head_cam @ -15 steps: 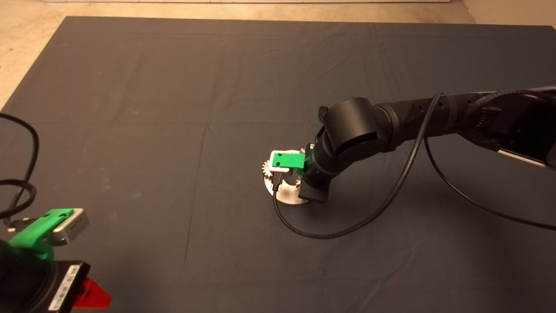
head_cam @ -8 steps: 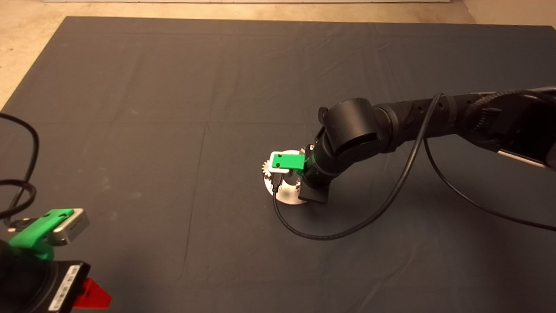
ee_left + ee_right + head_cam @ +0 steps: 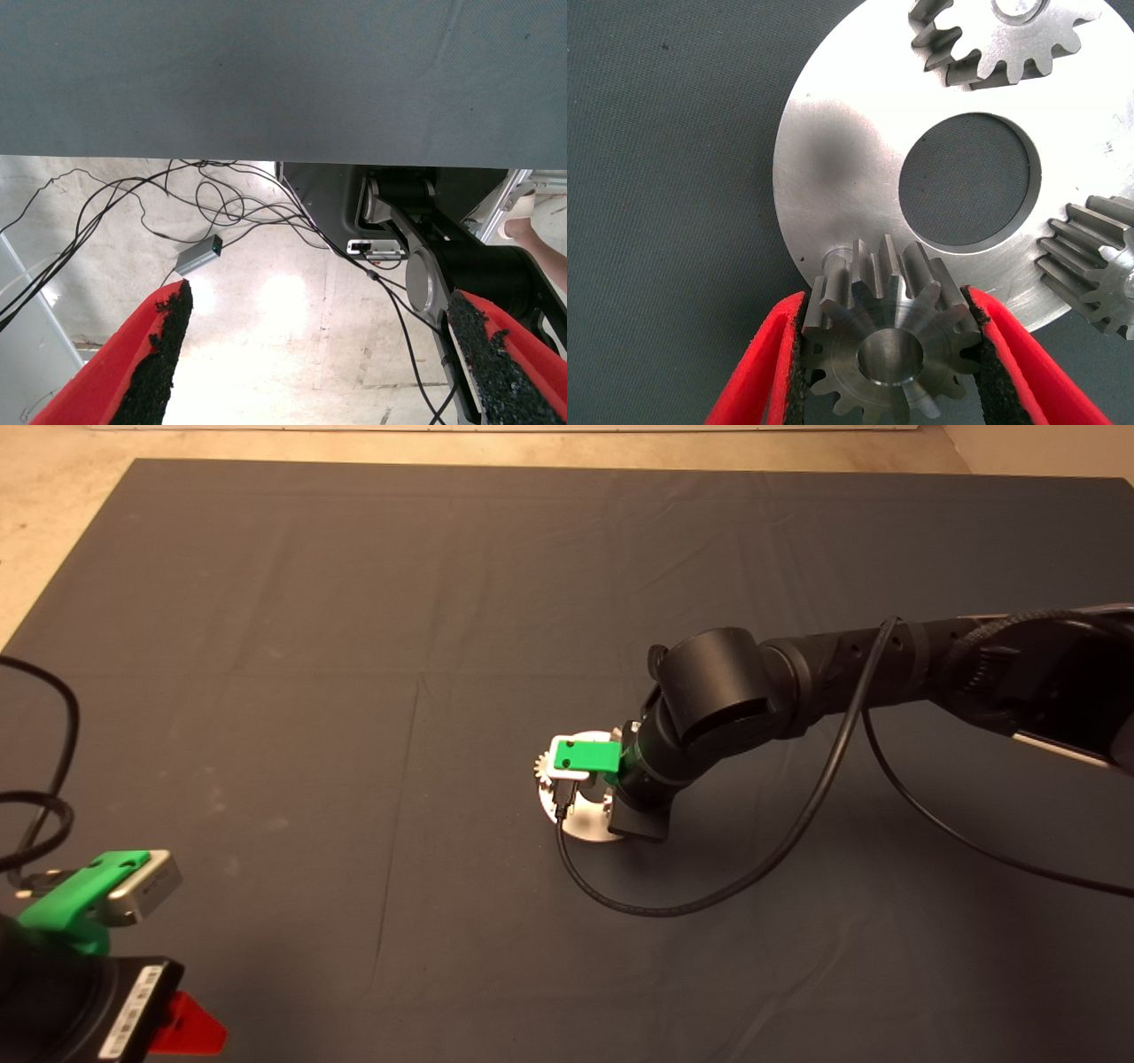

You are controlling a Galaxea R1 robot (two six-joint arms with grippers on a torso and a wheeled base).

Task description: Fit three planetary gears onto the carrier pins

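Right gripper (image 3: 890,354) clamped on third gear (image 3: 888,335), held over plate (image 3: 833,168) rim, just beside bare pin (image 3: 835,259), not seated. Two gears (image 3: 1001,40) (image 3: 1099,270) already on plate. Left gripper (image 3: 323,354) parked lower left, spread, holding nothing

You are looking down at a table covered by a wide dark grey cloth mat (image 3: 354,646), creased in faint straight fold lines, with pale bare floor (image 3: 53,505) showing past its far and left edges. Right of the mat's middle lies a flat shiny round metal plate with a large centre hole (image 3: 833,168), resting directly on the cloth. A thin black cable (image 3: 673,903) loops across the mat just in front of that plate.
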